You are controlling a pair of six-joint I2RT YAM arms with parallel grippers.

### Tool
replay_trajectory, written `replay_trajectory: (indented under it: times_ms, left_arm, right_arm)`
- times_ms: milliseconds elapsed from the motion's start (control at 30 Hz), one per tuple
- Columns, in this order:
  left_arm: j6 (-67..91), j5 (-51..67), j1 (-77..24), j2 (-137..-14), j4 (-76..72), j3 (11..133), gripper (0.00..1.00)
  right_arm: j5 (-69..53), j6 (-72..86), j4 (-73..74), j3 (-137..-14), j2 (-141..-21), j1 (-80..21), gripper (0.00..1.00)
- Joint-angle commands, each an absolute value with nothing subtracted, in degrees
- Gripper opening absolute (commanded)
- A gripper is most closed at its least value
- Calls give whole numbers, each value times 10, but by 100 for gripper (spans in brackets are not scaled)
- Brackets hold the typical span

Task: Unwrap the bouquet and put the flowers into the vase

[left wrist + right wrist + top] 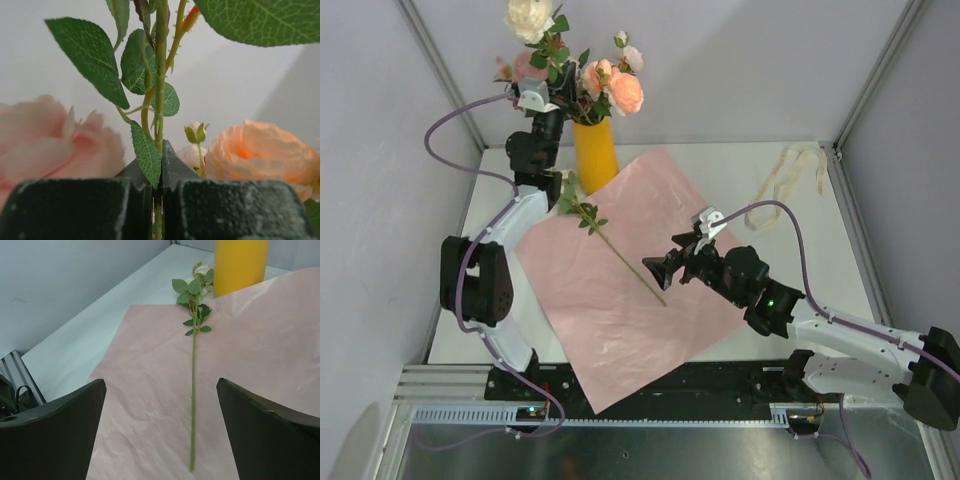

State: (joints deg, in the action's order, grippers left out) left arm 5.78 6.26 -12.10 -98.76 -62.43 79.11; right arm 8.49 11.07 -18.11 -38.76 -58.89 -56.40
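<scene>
Diagonally, stem [625,258], leafy end toward vase [595,155]

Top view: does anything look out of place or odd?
One flower stem lies flat on the pink paper, its head by the vase, while other flowers stand in the vase. The paper's near corner overhangs the table edge; the ribbon lies loose far right.

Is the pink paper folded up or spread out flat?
Spread flat. The pink paper lies open on the table, one flower stem lying across it.
</scene>
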Motion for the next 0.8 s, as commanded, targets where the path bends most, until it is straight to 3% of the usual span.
replay_trajectory:
  times_ms: [0,167,267,367,600,767]
  left_arm:
    - [20,65,-135,-1010,-656,801,0]
    - [33,60,-137,-1020,-634,782,5]
    - [31,63,-137,-1002,-599,771,31]
    - [30,60,-138,-980,-580,750,44]
    - [15,60,-137,-925,-502,705,59]
    - [10,55,-136,-877,-477,668,62]
  right_arm:
    - [80,111,-201,-381,-572,-558,99]
    - [81,116,-188,-379,-557,-557,99]
    - [86,120,-178,-377,-542,-557,99]
    - [93,125,-173,-374,-524,-557,99]
    - [102,141,-151,-373,-490,-568,99]
    - [129,142,-131,-373,-470,-593,99]
